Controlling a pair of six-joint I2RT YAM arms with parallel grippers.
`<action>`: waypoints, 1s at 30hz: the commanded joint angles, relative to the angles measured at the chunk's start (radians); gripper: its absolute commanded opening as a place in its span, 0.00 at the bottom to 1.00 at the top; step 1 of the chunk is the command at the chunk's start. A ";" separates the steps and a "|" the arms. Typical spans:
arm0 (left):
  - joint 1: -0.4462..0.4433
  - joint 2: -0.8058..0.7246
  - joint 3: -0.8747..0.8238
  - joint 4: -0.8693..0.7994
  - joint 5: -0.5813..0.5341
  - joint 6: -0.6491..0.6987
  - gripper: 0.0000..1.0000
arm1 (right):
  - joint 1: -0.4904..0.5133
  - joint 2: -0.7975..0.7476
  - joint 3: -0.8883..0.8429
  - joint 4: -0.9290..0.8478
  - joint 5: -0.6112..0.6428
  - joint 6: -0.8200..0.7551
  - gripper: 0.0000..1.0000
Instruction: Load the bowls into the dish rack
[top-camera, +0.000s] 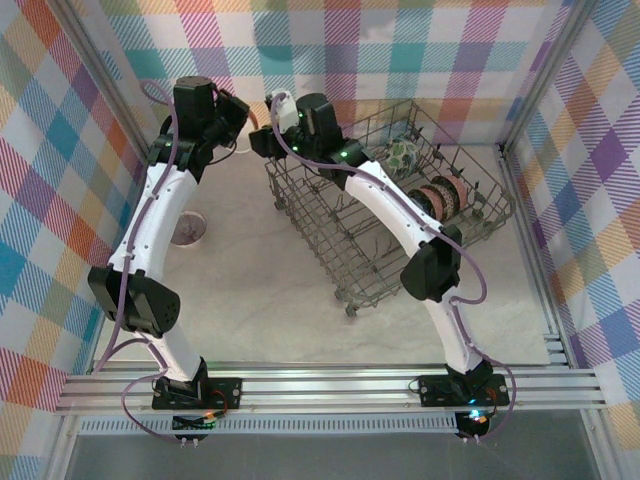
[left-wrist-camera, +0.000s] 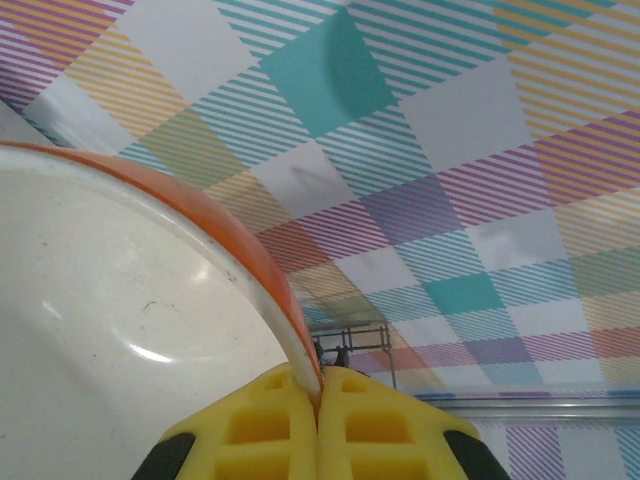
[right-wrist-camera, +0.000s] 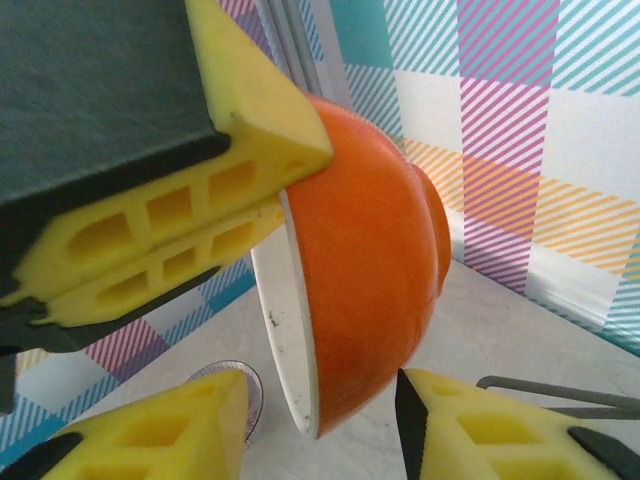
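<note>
My left gripper (left-wrist-camera: 320, 395) is shut on the rim of a plain orange bowl (left-wrist-camera: 120, 330) with a white inside, held tilted in the air. In the right wrist view that orange bowl (right-wrist-camera: 370, 260) hangs on edge from the left gripper's yellow fingers (right-wrist-camera: 200, 200). My right gripper (right-wrist-camera: 315, 410) stands open, its two pads on either side of the bowl's lower rim with a gap on each side. Both grippers meet at the back, left of the dish rack (top-camera: 330, 240). Several patterned bowls (top-camera: 440, 195) stand upright in the rack's far right end.
A small pale bowl (top-camera: 188, 230) with a purple rim sits on the table to the left, also under the right gripper as the pale bowl (right-wrist-camera: 240, 385). A rack wire (right-wrist-camera: 560, 385) lies just right of the right finger. Plaid walls enclose the back and sides.
</note>
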 joint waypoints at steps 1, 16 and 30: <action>-0.021 0.006 0.039 0.060 0.025 -0.016 0.00 | 0.012 0.026 0.009 0.053 0.065 0.018 0.41; -0.039 0.037 0.047 0.073 0.033 -0.061 0.00 | 0.028 0.045 0.000 0.124 0.318 0.062 0.20; -0.056 0.063 0.057 0.098 0.053 -0.074 0.11 | 0.031 0.042 0.000 0.147 0.458 0.044 0.00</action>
